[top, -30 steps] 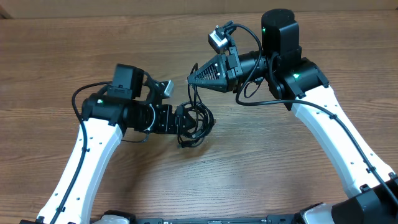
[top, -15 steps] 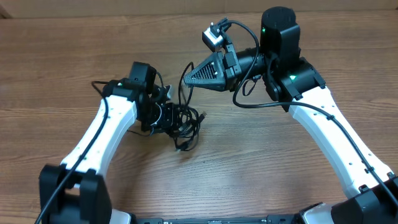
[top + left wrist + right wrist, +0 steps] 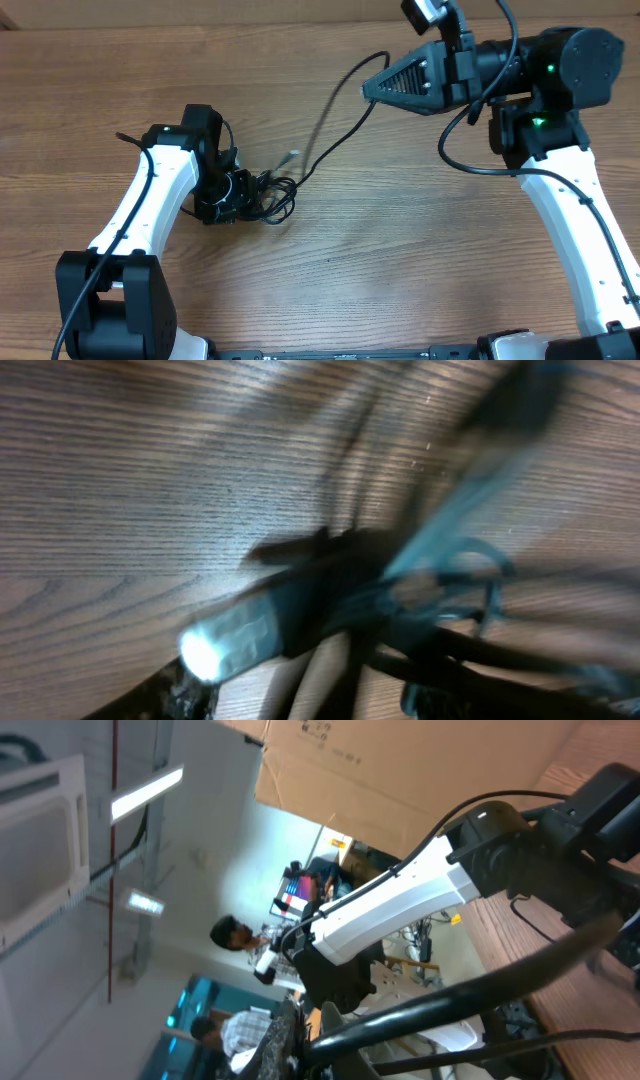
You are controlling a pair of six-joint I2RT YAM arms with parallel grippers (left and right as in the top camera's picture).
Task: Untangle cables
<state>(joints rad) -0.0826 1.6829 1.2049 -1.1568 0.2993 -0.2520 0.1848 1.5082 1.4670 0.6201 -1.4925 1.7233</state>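
A tangle of black cables (image 3: 268, 194) lies on the wooden table at centre left. My left gripper (image 3: 228, 196) is half open at the tangle's left side. In the blurred left wrist view the dark cables (image 3: 450, 650) and a pale plug (image 3: 225, 643) fill part of the frame. My right gripper (image 3: 372, 88) is raised at the upper right and shut on one black cable (image 3: 335, 130), which runs taut down to the tangle. That cable (image 3: 470, 990) crosses the right wrist view. A small light connector end (image 3: 292, 155) hangs blurred near the taut cable.
The wooden table (image 3: 380, 270) spreads around both arms. The right arm's own black wiring (image 3: 470, 150) loops below its wrist. The right wrist camera looks off the table toward a room with people and a cardboard box (image 3: 400, 770).
My right gripper has risen and moved right, drawing one cable out taut from the tangle. My left gripper has dragged the tangle to the left.
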